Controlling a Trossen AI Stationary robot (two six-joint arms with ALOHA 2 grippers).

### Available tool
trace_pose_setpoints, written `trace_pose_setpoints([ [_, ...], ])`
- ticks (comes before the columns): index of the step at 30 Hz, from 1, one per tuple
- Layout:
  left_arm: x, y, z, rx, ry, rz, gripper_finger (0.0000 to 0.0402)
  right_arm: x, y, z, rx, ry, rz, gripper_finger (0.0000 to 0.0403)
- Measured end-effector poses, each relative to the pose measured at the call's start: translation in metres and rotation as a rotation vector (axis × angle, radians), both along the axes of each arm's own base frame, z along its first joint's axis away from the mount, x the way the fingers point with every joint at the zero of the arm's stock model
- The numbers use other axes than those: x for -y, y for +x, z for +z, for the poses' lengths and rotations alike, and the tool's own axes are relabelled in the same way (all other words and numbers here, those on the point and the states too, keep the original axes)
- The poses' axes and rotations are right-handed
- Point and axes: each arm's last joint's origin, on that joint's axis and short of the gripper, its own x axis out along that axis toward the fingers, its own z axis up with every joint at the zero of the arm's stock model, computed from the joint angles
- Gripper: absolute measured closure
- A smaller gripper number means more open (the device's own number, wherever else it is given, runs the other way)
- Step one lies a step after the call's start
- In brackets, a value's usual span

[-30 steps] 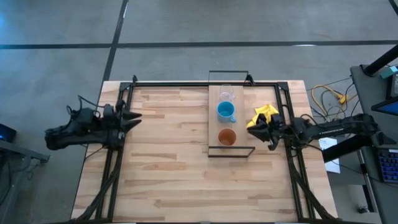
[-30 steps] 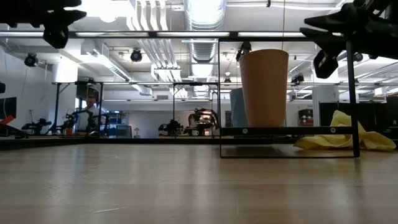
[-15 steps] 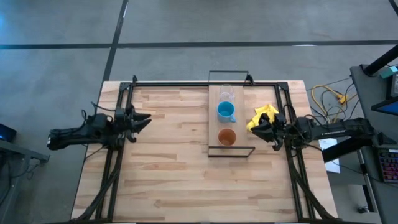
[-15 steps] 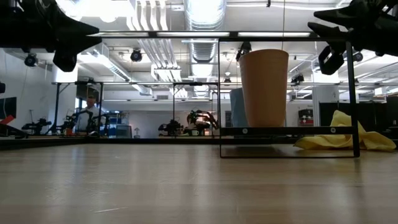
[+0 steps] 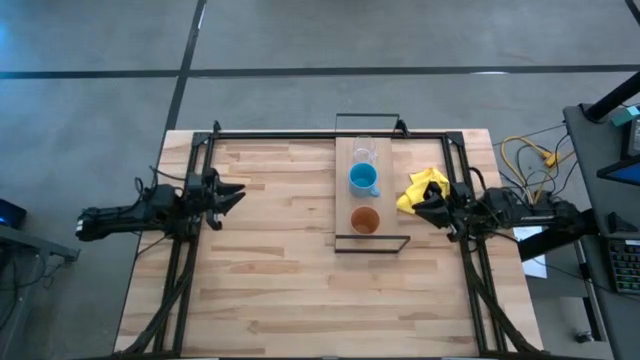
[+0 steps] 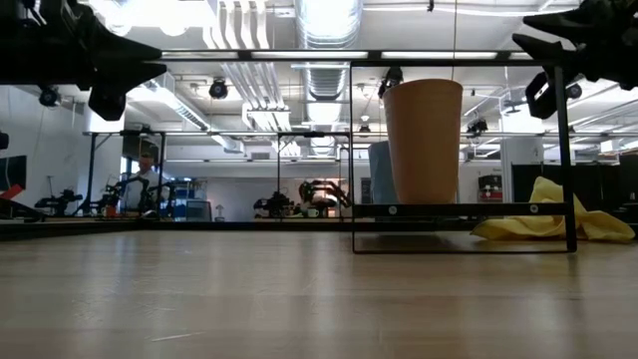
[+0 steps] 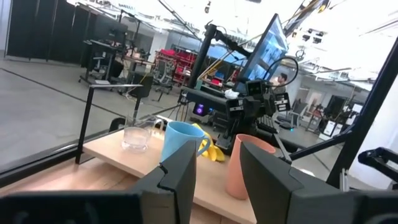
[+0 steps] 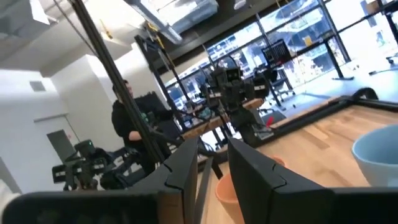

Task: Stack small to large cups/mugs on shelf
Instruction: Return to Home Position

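On the narrow wood shelf [image 5: 346,190] three cups stand in a row on their bases. The clear glass cup [image 5: 364,152] is farthest, the light-blue mug [image 5: 362,179] is in the middle, and the brown-orange cup [image 5: 365,220] is nearest. My left gripper [image 5: 238,190] hovers open at the table's left edge, pointing level toward the shelf. My right gripper [image 5: 416,206] hovers open at the right edge, beside the yellow cloth [image 5: 424,184], also pointing at the shelf. The left wrist view shows the glass [image 7: 135,133], the mug [image 7: 180,143] and the brown-orange cup [image 7: 244,167] beyond my open fingers.
The shelf's thin black wire frame [image 6: 355,150] rises around the cups. A black metal frame [image 5: 300,135] borders the tabletop's far, left and right sides. The crumpled yellow cloth [image 6: 550,223] lies right of the shelf. A person [image 8: 128,118] stands beyond the table.
My left gripper has come down and moved a little toward the shelf, then held still. My right gripper has drawn back from the shelf toward the table's right edge. The cups have stayed in place.
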Motion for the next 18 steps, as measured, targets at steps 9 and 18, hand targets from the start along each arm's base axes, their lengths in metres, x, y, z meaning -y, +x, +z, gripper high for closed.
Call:
trace_pose_setpoints([
  [9,0.0,0.0,-0.001,-0.008,0.011,0.014,0.0291,0.0,0.001,-0.003,-0.032,-0.024,0.01,0.0319],
  [18,-0.001,0.005,-0.021,-0.05,0.005,0.02,0.0291,-0.001,0.002,-0.008,-0.086,-0.023,0.012,0.0315],
])
